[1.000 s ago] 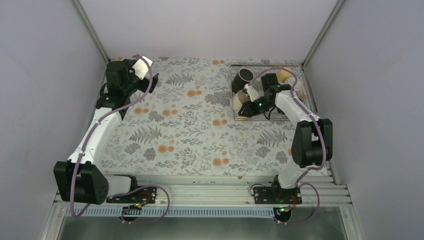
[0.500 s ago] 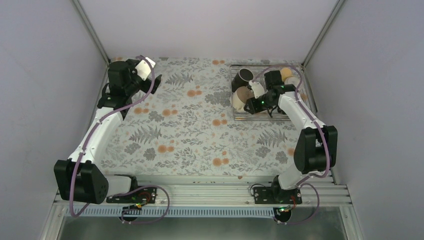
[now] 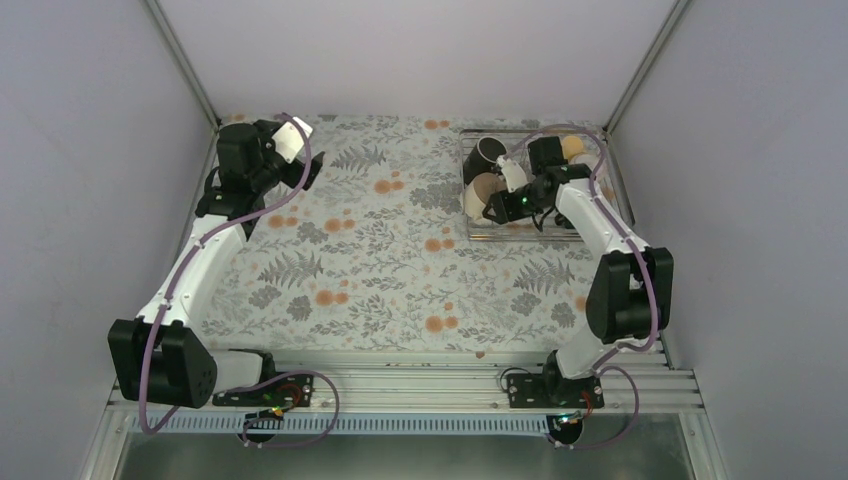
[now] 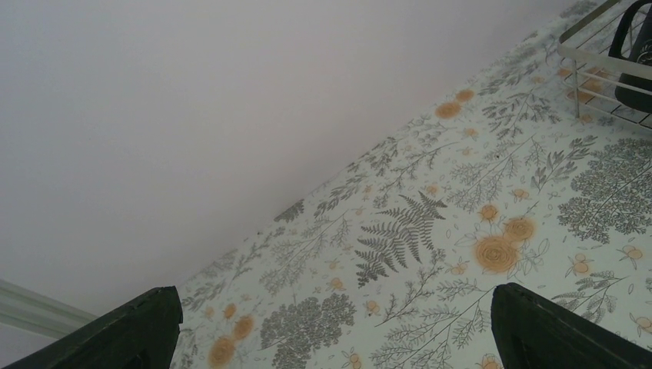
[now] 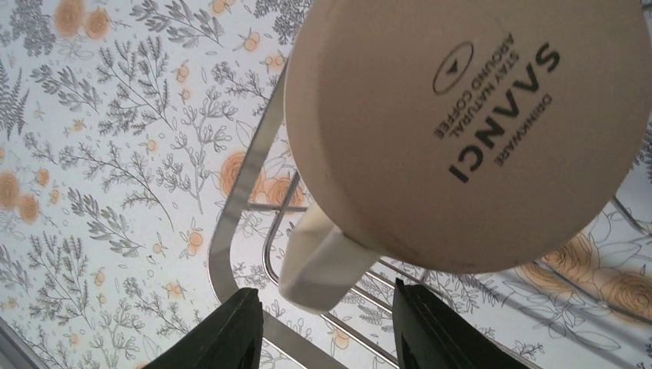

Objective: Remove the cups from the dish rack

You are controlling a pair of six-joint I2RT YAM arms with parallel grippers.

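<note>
The silver wire dish rack (image 3: 478, 237) stands at the far right of the table. A pale beige mug (image 3: 478, 192) lies on its side in the rack's near-left part. A black mug (image 3: 486, 154) is behind it and an orange-yellow mug (image 3: 572, 148) is at the back. My right gripper (image 3: 492, 208) is open at the beige mug. In the right wrist view the mug's printed base (image 5: 477, 123) fills the top, and its handle (image 5: 319, 265) sits between my open fingers (image 5: 231, 330). My left gripper (image 3: 305, 166) is open and empty at the far left. The other mugs are hidden.
The rack's corner rail (image 5: 234, 200) runs just under the right fingers. In the left wrist view the rack's left edge (image 4: 588, 65) and the black mug (image 4: 634, 54) show at the top right. The back wall is close behind the left gripper.
My right gripper has shifted slightly along the beige mug in the rack, and its arm has swung a little right. The left arm has barely moved.
</note>
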